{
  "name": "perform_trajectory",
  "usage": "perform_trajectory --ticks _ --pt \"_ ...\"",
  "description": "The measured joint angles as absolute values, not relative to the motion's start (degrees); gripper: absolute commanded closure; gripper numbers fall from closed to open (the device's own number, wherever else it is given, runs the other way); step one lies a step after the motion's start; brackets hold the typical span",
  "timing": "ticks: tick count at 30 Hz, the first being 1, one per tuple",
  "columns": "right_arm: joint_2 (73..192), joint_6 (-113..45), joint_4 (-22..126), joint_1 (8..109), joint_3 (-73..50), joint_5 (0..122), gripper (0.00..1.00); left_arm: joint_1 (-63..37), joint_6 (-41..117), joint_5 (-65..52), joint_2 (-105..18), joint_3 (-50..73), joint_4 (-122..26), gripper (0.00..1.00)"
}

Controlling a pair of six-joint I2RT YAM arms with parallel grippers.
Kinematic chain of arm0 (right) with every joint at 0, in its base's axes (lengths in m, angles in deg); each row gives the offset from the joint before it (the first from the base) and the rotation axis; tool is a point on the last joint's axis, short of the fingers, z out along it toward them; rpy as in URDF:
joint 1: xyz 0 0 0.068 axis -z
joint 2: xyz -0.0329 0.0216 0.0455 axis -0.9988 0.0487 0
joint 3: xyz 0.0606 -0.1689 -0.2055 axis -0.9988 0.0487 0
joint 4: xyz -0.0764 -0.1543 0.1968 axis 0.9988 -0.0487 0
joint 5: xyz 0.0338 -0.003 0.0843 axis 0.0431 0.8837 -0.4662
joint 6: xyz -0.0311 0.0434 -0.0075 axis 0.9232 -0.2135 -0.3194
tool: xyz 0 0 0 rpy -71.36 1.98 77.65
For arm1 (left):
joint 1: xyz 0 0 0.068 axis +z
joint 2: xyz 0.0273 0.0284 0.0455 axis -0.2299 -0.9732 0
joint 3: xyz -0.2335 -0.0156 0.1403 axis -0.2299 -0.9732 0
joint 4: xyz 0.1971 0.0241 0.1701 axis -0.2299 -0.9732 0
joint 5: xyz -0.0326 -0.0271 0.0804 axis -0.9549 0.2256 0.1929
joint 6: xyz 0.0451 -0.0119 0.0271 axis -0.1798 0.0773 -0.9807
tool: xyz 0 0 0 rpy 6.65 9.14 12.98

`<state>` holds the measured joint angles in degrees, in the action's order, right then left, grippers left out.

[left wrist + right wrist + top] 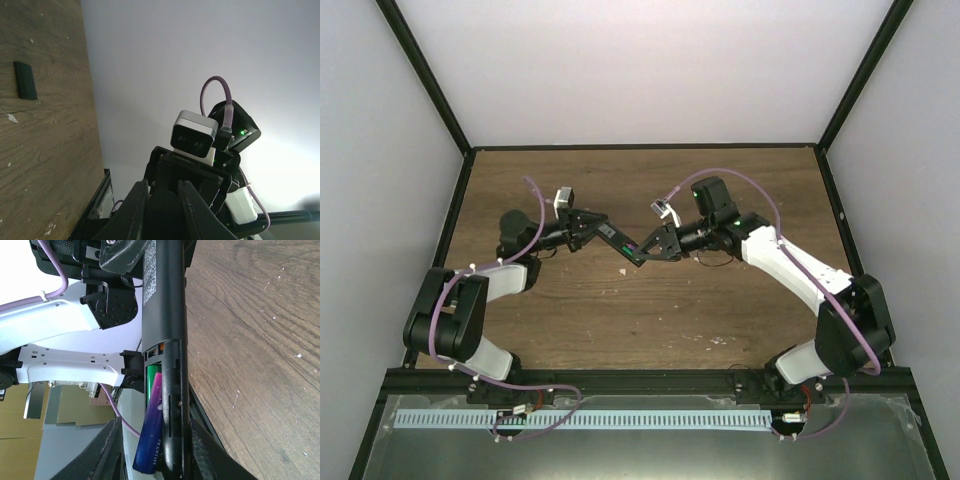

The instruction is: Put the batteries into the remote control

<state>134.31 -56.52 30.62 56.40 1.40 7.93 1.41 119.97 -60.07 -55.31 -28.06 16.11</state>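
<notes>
One slim black remote control [619,243] is clamped in the left gripper [162,186]. Its open compartment contains two batteries: the green battery [151,382] lies inside, and the blue-purple battery [150,440] is tilted, partly out. The right gripper [155,424] flanks that end, but I cannot tell if it grips. One small black flat piece [25,80] lies on the wooden table [720,320].

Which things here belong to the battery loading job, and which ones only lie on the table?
Job in hand:
- slim black rectangular remote control
- blue-purple cylindrical battery, sticking out of the bay
- green cylindrical battery, inside the bay

Lying about:
- small flat black rectangular piece on the brown wooden table, perhaps the bay's cover
- pale specks
</notes>
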Motion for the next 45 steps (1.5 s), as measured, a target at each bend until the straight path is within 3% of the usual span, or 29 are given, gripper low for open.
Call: perform_trajectory --ticks 4,10,18,34,45 --pt "134.57 -56.45 30.14 56.4 0.85 7.91 0.63 1.41 118.59 -60.05 -55.14 -27.8 14.23 1.0" --pt "134.79 -56.39 30.01 56.4 0.56 7.34 0.61 1.41 117.37 -60.03 -55.14 -27.58 13.18 1.0" --pt "134.86 -56.37 29.94 56.4 0.56 6.51 0.67 1.41 117.37 -60.73 -54.94 -27.47 14.03 1.0" --pt "135.08 -56.56 30.27 56.4 -0.62 5.37 0.69 1.41 120.93 -63.33 -56.47 -27.34 22.6 1.0" --pt "135.93 -54.84 28.54 56.4 -1.12 4.57 0.78 1.41 121.54 -63.83 -56.62 -26.84 23.02 1.0"
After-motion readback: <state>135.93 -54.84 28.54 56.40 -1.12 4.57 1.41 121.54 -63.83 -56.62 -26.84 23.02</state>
